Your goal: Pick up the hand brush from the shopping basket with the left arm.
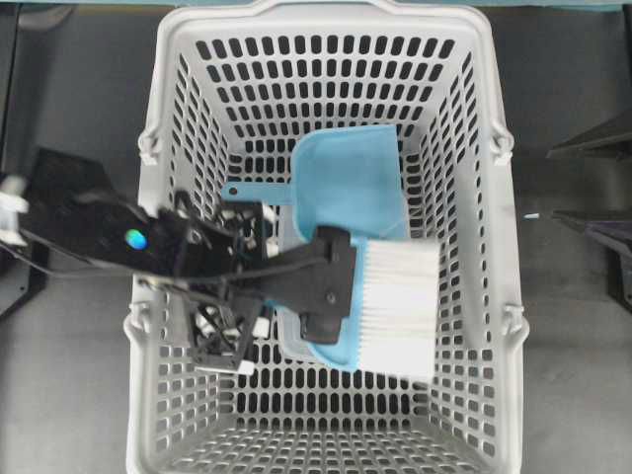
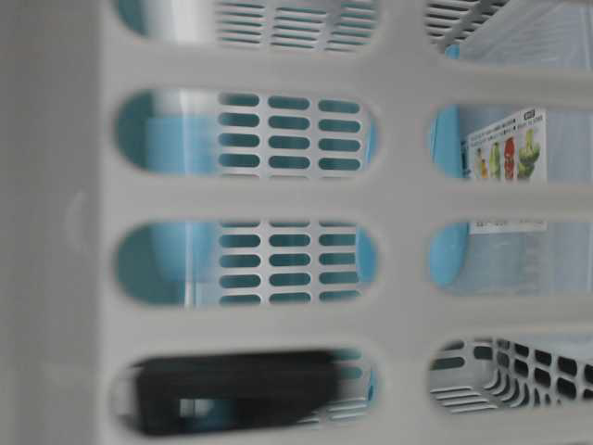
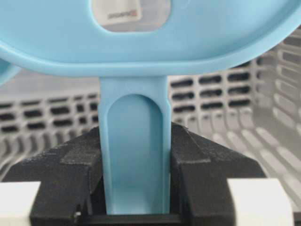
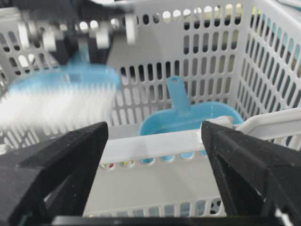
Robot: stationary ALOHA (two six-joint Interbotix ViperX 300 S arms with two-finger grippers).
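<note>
As left arm's fingers [image 3: 70, 188] pinch its handle, hand brush [image 1: 390, 308] bristles point right

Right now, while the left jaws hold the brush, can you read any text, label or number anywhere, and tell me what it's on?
No text is legible.
Label seen through the shopping basket wall, on a clear plastic container: coloured pictures and print, too small and blurred to read.
Sticker visible through the hand brush head's slot: a dark word, too blurred to read.
No other writing shows.

Overhead looks straight down into shopping basket [image 1: 326, 59]. Table-level presses against its slotted wall. Left wrist close on brush handle [image 3: 135, 155]; right wrist peers over rim, sharing dustpan [image 4: 193, 117].
</note>
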